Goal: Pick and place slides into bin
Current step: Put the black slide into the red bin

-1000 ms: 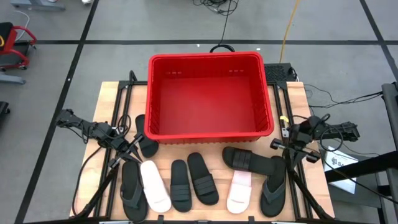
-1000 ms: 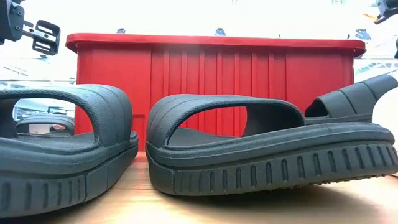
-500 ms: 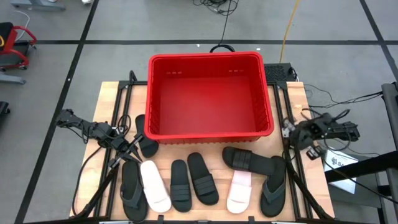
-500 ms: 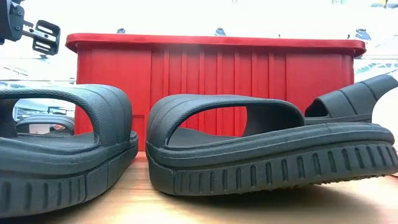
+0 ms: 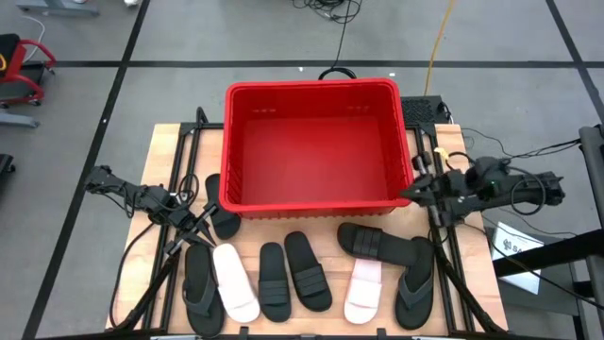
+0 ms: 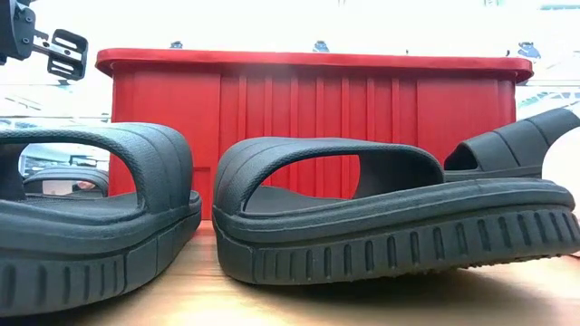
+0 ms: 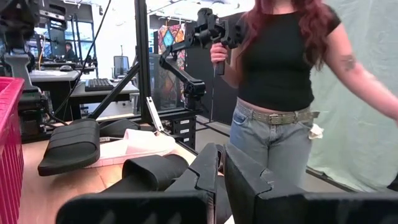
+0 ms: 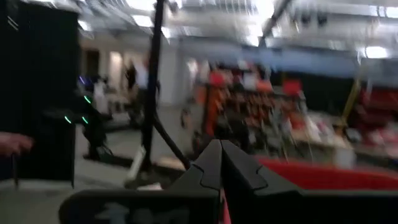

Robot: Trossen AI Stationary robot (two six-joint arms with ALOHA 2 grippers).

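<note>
The red bin (image 5: 317, 142) stands at the table's far middle, and it also fills the back of the low view (image 6: 308, 118). Several slides lie in a row on their soles along the near edge: black ones (image 5: 307, 271) (image 5: 373, 244), a white one (image 5: 236, 283) and a pink-white one (image 5: 363, 291). One more black slide (image 5: 222, 219) lies by the bin's near left corner. My left gripper (image 5: 206, 225) is shut and empty, raised beside that slide. My right gripper (image 5: 415, 192) is shut and empty, beside the bin's right wall near its near corner.
Two black slides (image 6: 91, 217) (image 6: 390, 217) fill the front of the low view. A person (image 7: 280, 81) holding a device stands beyond the table in the left wrist view. Black frame rails (image 5: 444, 255) run along both table sides. Bare wood lies between the bin and the slide row.
My right gripper has risen and gone from above the right-hand slides toward the table's far edge, ending beside the bin's near right corner. It has stayed shut and empty. No slide has moved.
</note>
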